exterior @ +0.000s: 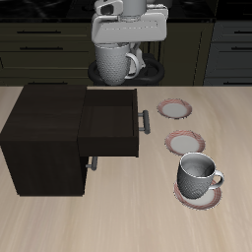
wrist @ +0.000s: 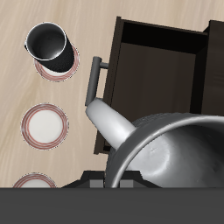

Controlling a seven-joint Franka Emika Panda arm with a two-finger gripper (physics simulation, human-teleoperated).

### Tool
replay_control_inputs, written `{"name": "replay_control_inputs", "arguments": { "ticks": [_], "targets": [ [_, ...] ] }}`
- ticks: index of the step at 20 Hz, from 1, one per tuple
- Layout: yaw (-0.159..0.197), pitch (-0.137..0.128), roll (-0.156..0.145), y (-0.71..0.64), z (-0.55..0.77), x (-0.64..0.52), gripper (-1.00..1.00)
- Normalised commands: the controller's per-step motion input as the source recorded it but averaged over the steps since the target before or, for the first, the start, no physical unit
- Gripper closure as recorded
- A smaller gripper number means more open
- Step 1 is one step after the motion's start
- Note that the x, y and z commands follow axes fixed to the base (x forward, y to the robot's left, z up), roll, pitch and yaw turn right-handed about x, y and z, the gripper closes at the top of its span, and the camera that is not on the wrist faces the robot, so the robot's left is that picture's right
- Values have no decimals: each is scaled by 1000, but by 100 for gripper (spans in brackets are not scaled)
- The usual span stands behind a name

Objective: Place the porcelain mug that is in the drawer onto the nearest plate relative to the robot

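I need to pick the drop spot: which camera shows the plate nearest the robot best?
The exterior view: the plate sits whole and unobstructed beside the open drawer, behind two other saucers. In the wrist view the same plate is cut off by the gripper body, showing only its rim arc, with the held porcelain mug filling much of the frame.

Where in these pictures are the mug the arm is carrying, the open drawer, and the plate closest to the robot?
porcelain mug [exterior: 116,64]: exterior view, on its ribbed side.
drawer [exterior: 110,122]: exterior view, on its dark inside.
plate [exterior: 176,107]: exterior view, on its pale centre.
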Motion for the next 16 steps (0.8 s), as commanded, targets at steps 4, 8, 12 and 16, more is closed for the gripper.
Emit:
{"name": "replay_control_inputs", "arguments": {
  "ticks": [4, 8, 12, 16],
  "targets": [
    [-88, -26, 26, 622, -51, -470, 100],
    [-57, -10, 46, 573, -92, -373, 100],
    [-38, -14, 48, 500, 28, -340, 100],
    [-53, -63, -9, 599, 23, -401, 100]
  ]
}}
